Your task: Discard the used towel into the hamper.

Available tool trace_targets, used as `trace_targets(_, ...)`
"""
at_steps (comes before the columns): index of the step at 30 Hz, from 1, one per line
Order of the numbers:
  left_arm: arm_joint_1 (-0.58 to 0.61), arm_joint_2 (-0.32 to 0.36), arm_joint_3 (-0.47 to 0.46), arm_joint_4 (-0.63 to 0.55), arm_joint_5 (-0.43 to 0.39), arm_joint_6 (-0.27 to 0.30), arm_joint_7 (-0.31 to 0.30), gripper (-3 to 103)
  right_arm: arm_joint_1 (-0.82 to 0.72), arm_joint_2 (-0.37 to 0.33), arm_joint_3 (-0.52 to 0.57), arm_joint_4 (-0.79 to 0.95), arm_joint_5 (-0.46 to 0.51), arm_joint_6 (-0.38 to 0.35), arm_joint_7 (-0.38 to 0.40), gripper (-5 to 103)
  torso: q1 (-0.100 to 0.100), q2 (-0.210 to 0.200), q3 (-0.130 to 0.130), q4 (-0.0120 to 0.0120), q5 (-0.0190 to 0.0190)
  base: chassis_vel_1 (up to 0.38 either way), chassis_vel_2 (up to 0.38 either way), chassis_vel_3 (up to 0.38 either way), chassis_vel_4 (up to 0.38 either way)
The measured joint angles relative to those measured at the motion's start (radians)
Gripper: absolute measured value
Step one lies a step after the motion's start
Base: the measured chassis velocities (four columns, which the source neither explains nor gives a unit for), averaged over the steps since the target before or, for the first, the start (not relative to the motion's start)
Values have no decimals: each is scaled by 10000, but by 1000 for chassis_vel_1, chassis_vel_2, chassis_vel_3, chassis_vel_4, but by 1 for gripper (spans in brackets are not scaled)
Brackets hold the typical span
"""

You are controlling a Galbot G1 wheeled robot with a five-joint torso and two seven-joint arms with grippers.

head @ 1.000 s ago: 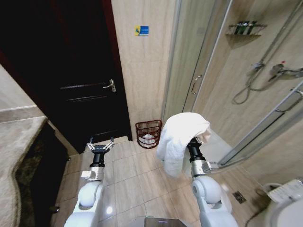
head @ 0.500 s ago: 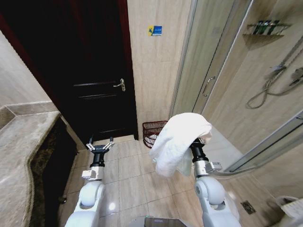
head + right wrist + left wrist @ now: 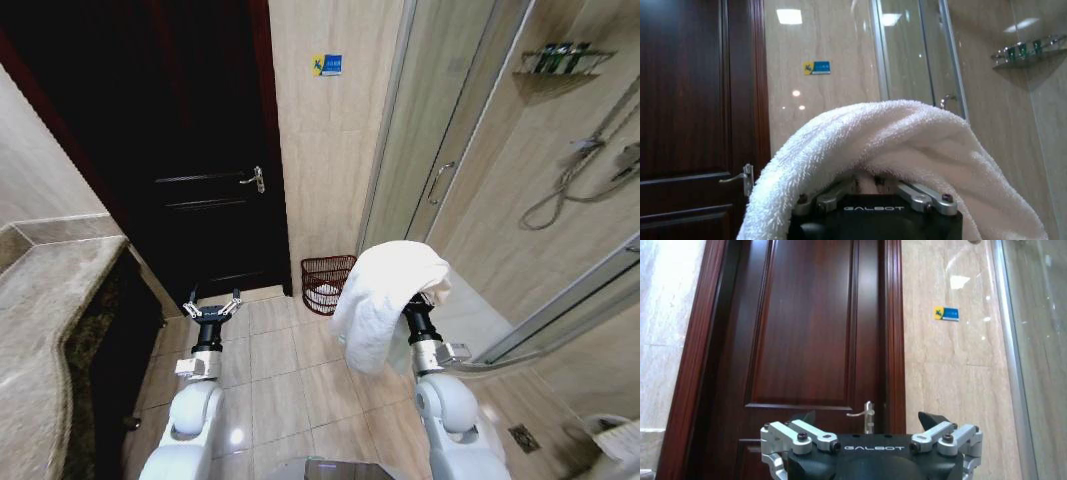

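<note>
A white used towel (image 3: pixel 385 295) is draped over my right gripper (image 3: pixel 412 292), which points upward at the right of the head view and is shut on the towel; the cloth hides its fingers. In the right wrist view the towel (image 3: pixel 887 135) arches over the gripper (image 3: pixel 870 179). The hamper (image 3: pixel 328 283), a dark red-brown wire basket, stands on the floor against the wall beyond and left of the towel, with something white inside. My left gripper (image 3: pixel 211 304) is raised at the left, open and holding nothing, facing the door (image 3: pixel 807 340) in the left wrist view (image 3: pixel 867 418).
A dark wooden door (image 3: pixel 190 180) with a lever handle stands left of the hamper. A glass shower door (image 3: pixel 440 170) runs to its right. A stone counter (image 3: pixel 45 300) borders the left side. Tiled floor (image 3: pixel 270 370) lies open between my arms.
The whole view shifted a second ago, so the camera moved; it has held still since. The towel's hanging end has swung slightly toward my right arm. My left gripper stays as it was.
</note>
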Motion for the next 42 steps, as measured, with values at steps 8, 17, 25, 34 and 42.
trace_targets(8,3,-35,70,24,0,-30,6,100,-22,5,10,-90,-45,55,-56,6,2,-1,1,0,0,-60,62,59,-55)
trace_targets(17,12,-47,81,16,-14,-16,7,100,-55,34,-4,-118,-125,61,-60,6,1,-2,-2,0,0,-56,58,54,-54)
trace_targets(25,38,-52,100,14,-6,23,-2,100,-84,56,1,-126,-132,110,-53,6,-165,-364,-196,0,0,-5,2,6,-2)
trace_targets(34,72,-62,140,19,14,33,-6,100,-91,80,3,-227,-162,190,-90,6,-418,-914,-494,-1,0,0,0,0,0)
trace_targets(42,122,-83,176,-3,18,54,-8,100,-81,95,8,-363,-243,309,-221,6,-625,-1364,-738,-1,0,0,0,0,0)
